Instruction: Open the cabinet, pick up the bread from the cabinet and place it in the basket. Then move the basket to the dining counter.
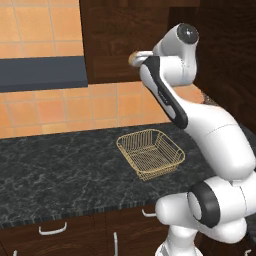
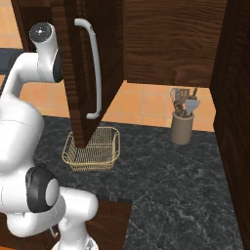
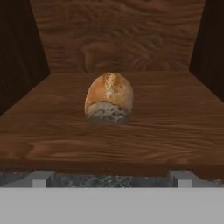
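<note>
A: So, dark brown wood-grain wall cabinet (image 2: 78,73) has its door swung open, long silver bar handle (image 2: 93,68) facing out

B: Bread?

A: Small round golden-brown bread roll (image 3: 109,98) sits alone on the wooden cabinet shelf (image 3: 175,113), straight ahead of the two-finger gripper (image 3: 112,178)

B: Gripper state?

A: Jaws spread wide, nothing between them, short of the shelf's front edge

B: Basket?

A: Shallow golden-yellow wire mesh basket (image 1: 150,153) on the black speckled granite counter (image 1: 60,170), below the open door; beige utensil crock (image 2: 181,128) well apart to its right
</note>
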